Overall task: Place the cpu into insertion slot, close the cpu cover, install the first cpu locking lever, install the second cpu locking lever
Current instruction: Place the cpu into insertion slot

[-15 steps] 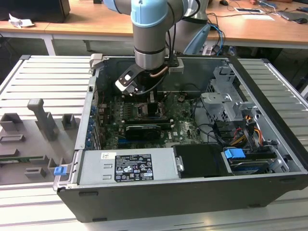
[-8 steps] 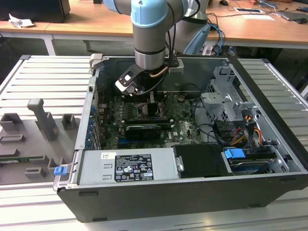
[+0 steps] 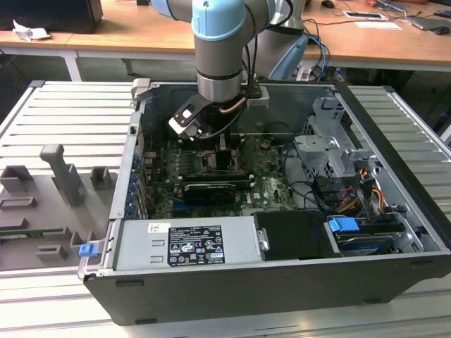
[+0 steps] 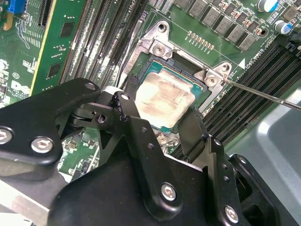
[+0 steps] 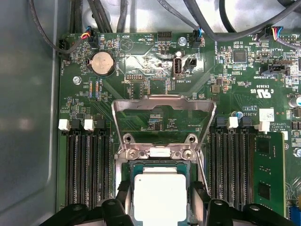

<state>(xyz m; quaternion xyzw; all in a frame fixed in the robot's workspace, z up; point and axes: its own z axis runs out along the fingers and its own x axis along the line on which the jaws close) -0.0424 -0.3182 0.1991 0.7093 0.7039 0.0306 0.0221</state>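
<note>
Gripper (image 3: 210, 144) first: in the exterior view we see it at the end of the arm (image 3: 218, 42), lowered into the open computer case (image 3: 394, 239) over the middle of the motherboard (image 3: 271, 179). This view gives the setting but not the state of the fingers.

In the second wrist view the gripper's fingers (image 4: 126, 107) stand open beside two opposite edges of the cpu (image 4: 162, 99). We read them as clear of it, with the chip at the socket (image 4: 160, 47). A thin locking lever (image 4: 263, 94) juts out beside it.

The first wrist view adds the cpu cover (image 5: 164, 100), raised open behind the cpu (image 5: 159, 193).

We judge the chip light, stiff and fragile underneath, best held by its edges.
</note>
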